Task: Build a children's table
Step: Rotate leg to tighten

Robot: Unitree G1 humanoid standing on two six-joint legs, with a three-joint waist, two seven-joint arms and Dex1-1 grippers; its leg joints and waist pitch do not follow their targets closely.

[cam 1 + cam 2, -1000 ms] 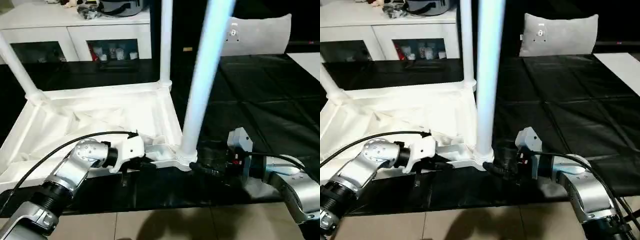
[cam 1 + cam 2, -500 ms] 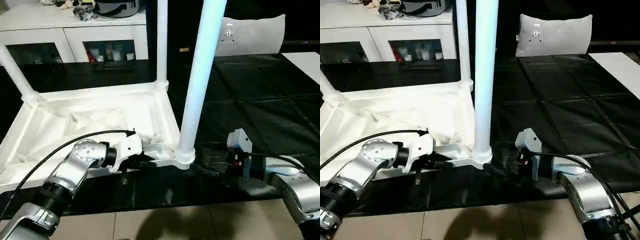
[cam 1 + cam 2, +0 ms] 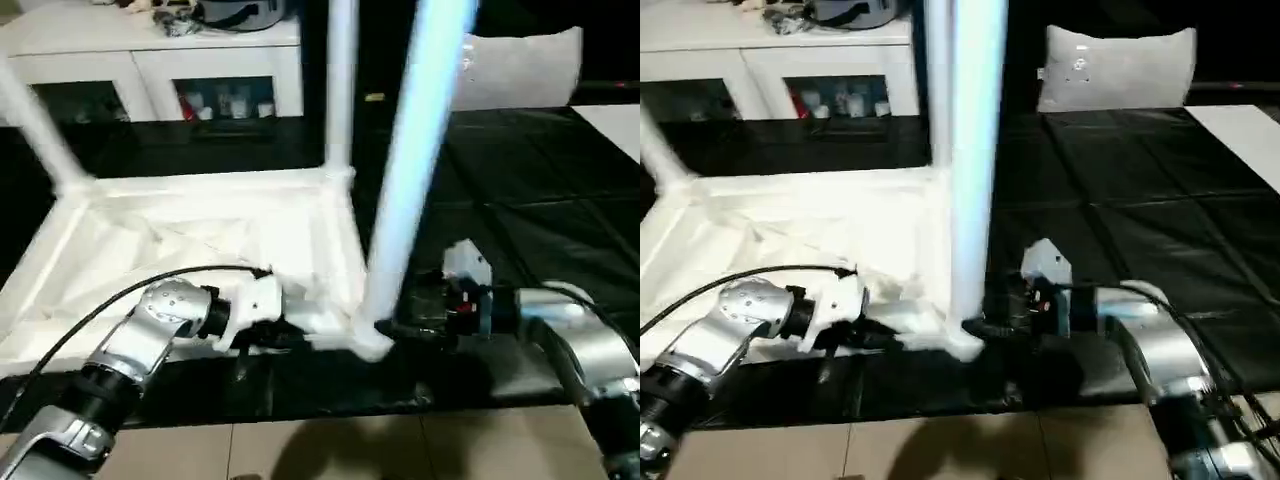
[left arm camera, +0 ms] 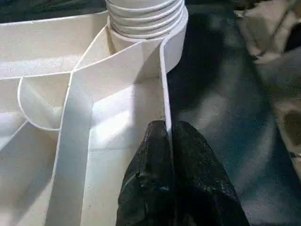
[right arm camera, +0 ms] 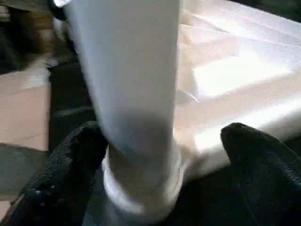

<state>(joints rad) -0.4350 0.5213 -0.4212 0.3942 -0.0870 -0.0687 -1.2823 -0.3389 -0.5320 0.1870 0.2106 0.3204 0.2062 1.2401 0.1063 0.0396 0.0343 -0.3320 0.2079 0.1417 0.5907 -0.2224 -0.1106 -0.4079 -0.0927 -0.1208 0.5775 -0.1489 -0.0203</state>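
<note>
Fingers of the left tool [image 4: 170,155] are pressed shut on the thin side wall of the white plastic children's table [image 3: 200,225], which lies upside down, ribbed underside up, on the large black-covered surface [image 3: 530,200]. The two black fingertips [image 4: 155,141] pinch that upright rim between them, just short of the round corner socket [image 4: 148,28] nearest the robot. The silver left forearm [image 3: 130,345] reaches in from the lower left and lies low over the surface's near edge, a black cable [image 3: 110,300] arching above it.

The right tool [image 5: 164,155] stands wide open around the foot of the long tapered white leg [image 3: 415,160] seated in that same corner socket. One black finger [image 5: 70,165] lies against the leg's base on one side; the other finger [image 5: 258,160] stands clear on the far side. The right forearm [image 3: 560,335] comes in from the lower right, roughly level, its wrist turned so the fingers point at the leg from the side.

Two more white legs rise from the table's far corners, one [image 3: 340,90] upright at the far right corner and one [image 3: 35,125] leaning outward at the far left. Behind stand a white cabinet with glass doors [image 3: 160,70] and a grey cushion [image 3: 520,65].
</note>
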